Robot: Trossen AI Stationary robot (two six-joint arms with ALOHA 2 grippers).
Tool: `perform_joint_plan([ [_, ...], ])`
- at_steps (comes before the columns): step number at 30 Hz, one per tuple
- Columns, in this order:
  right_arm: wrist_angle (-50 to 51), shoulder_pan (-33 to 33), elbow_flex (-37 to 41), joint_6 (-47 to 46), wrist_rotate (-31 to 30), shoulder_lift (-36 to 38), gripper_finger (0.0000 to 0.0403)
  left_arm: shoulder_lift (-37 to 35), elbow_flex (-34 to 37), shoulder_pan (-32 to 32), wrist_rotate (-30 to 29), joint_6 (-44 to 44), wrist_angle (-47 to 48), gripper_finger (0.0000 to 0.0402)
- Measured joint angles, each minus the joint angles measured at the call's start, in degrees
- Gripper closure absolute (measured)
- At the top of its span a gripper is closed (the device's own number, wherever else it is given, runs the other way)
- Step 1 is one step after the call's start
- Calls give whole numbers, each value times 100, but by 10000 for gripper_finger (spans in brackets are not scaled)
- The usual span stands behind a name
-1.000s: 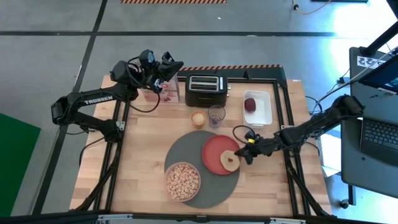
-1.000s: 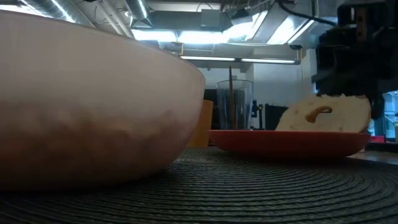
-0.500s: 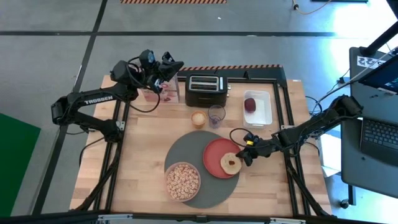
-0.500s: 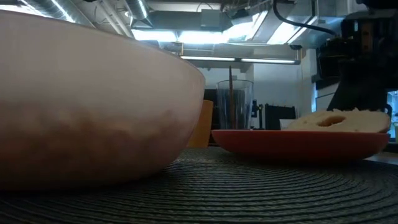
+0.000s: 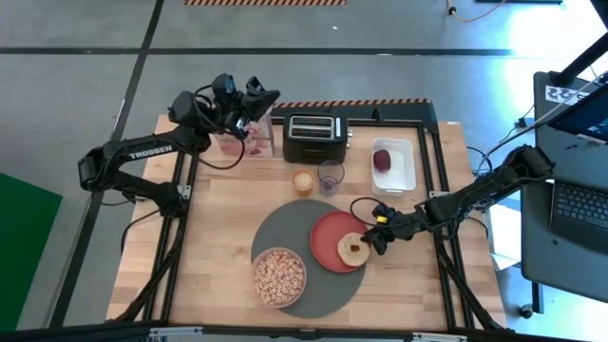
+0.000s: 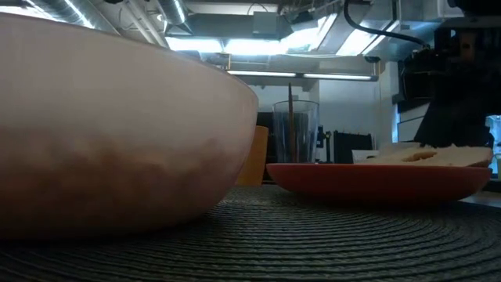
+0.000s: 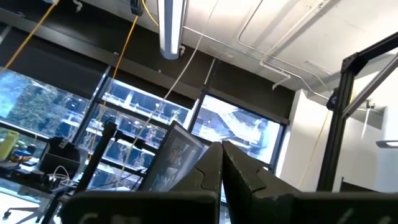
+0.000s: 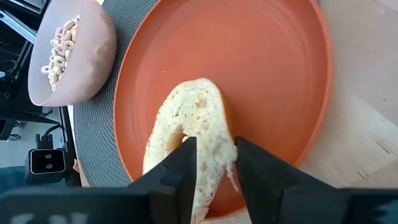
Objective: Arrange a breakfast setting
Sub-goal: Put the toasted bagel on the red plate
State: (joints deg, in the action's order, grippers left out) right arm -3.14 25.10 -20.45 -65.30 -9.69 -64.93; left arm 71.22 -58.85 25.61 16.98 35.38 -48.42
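My right gripper [image 8: 211,165], fingers narrowly parted, has let go of the bagel half [image 8: 186,134], leaving it flat on the red plate [image 8: 273,74]; my left gripper [image 5: 256,100], fingertips together and empty, is waiting aloft.

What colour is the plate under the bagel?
Orange-red plate, clearest in the right wrist view.

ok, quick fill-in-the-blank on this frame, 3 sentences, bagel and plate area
1. The bagel half lies on the red ____.
2. The right gripper has its fingers on either side of the ____.
3. The bowl of cereal and the plate both sit on the round grey ____.

Missing words: plate; bagel half; mat
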Motion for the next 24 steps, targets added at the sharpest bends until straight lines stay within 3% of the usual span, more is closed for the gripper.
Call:
perform_joint_plan([
  [13,4,0,-199,582,-175,4,229,0,0,0,22,0,-1,401],
  [24,-234,0,-201,725,-127,4,151,0,0,0,38,6,-2,401],
])
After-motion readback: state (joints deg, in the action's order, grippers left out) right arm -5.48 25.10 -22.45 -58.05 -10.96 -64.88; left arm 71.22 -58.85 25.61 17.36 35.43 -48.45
